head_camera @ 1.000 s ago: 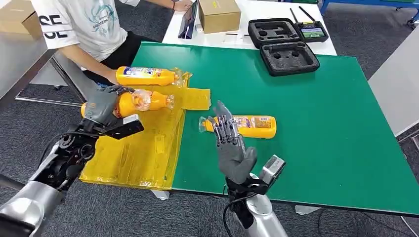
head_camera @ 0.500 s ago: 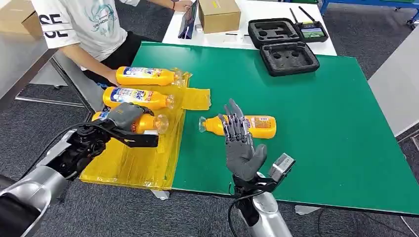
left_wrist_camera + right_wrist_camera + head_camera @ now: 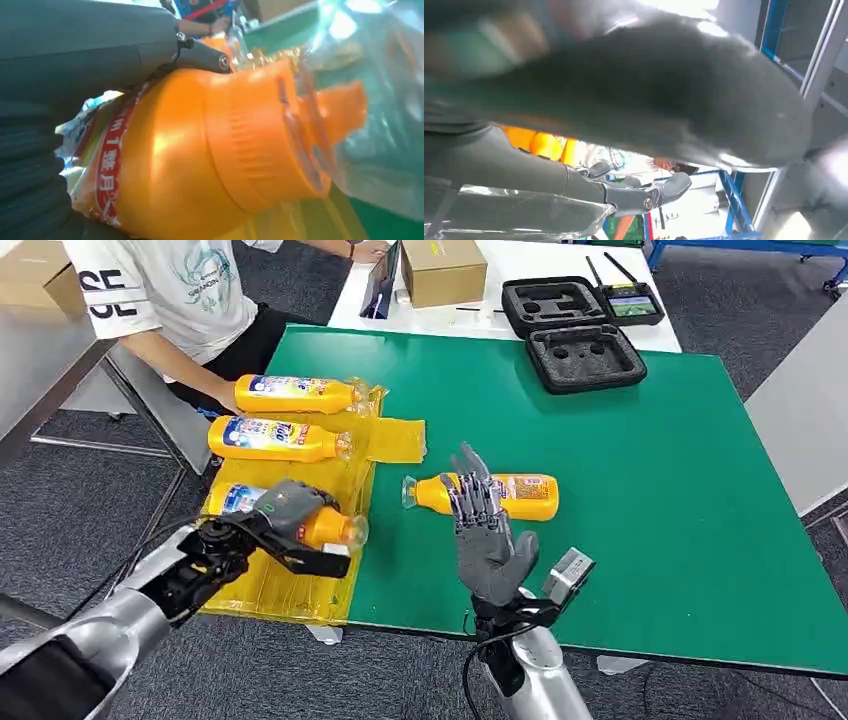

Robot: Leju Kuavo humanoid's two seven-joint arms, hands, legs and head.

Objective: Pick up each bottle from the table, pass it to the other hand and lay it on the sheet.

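My left hand (image 3: 283, 508) grips an orange bottle (image 3: 325, 530) lying low over the near part of the yellow sheet (image 3: 290, 580); up close the bottle (image 3: 210, 155) shows its orange shoulder and cap under my left hand (image 3: 75, 55). Two more orange bottles (image 3: 297, 394) (image 3: 277, 439) lie on the sheet farther back. A fourth bottle (image 3: 520, 496) lies on the green table (image 3: 650, 470). My right hand (image 3: 485, 535) is raised just in front of it, fingers spread and straight, holding nothing; its thumb (image 3: 684, 95) is blurred in the right wrist view.
A person in a white shirt (image 3: 160, 290) sits at the far left by the sheet. A black foam case (image 3: 585, 358), a controller (image 3: 580, 302) and a cardboard box (image 3: 443, 270) stand at the back.
My left hand has carried its bottle down to the near part of the sheet. A second bottle now lies uncovered behind it. My right hand shifted slightly right and stays spread.
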